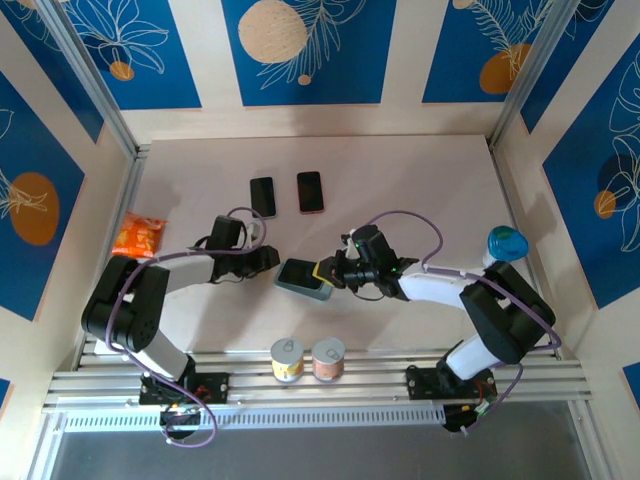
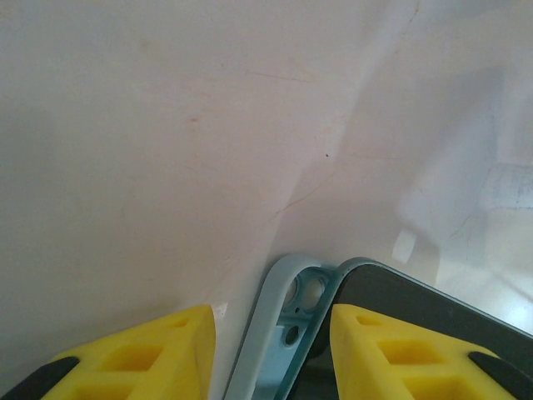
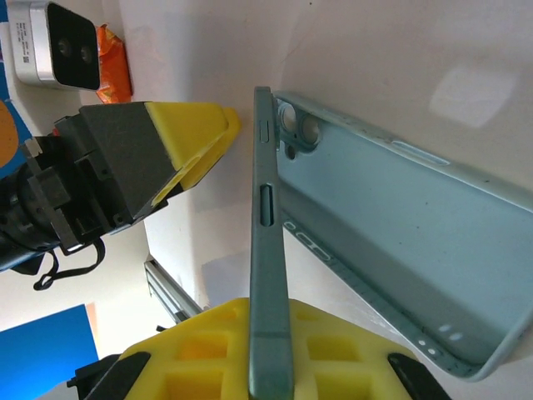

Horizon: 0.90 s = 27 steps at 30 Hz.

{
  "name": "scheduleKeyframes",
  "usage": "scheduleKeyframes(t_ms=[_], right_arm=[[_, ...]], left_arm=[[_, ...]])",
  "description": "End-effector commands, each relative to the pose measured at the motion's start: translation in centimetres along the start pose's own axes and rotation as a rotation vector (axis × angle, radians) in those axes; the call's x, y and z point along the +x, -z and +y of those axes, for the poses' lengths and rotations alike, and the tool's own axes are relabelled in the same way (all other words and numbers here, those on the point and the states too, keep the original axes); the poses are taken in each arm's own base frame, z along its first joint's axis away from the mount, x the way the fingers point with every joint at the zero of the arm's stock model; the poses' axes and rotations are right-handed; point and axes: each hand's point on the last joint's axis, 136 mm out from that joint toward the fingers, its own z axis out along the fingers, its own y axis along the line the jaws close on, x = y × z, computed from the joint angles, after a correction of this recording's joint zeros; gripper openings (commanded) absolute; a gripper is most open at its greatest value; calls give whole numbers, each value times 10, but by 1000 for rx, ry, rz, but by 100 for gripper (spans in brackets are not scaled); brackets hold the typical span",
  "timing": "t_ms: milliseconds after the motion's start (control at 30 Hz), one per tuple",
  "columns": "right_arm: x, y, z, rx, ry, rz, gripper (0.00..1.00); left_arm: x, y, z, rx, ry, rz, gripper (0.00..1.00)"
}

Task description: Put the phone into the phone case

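**Odds and ends ring a pale work table (image 1: pixel 420 180) walled in blue**

An orange snack packet (image 1: pixel 138 237) lies at the table's left edge. Toward the far wall a black handset (image 1: pixel 262 196) and a red-edged handset (image 1: pixel 310 192) lie face up, side by side but apart. Two small lidded jars, one yellow-banded (image 1: pixel 287 358) and one pinkish (image 1: pixel 328 358), stand just beside each other on the aluminium rails (image 1: pixel 380 385) at the near edge. A blue-capped container (image 1: pixel 506 243) stands by the right wall. Blue wall panels (image 1: pixel 300 50) carry leaf outlines and pale discs.

No legible text or labels.
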Motion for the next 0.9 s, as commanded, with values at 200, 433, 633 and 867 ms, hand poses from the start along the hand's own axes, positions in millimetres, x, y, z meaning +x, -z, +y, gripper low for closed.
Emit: scheduleKeyframes(t_ms=[200,433,633,867], right_arm=[[3,-12,12,-53,-6,32,0],[7,-19,5,-39,-22,61,0],[8,-20,-7,-10,-46,60,0],[8,-22,-18,17,-73,53,0]], left_arm=[[1,-3,8,-2,4,1,41],[5,-8,12,-2,12,17,41],[8,-10,14,6,22,16,41],[21,-13,15,58,69,30,40]])
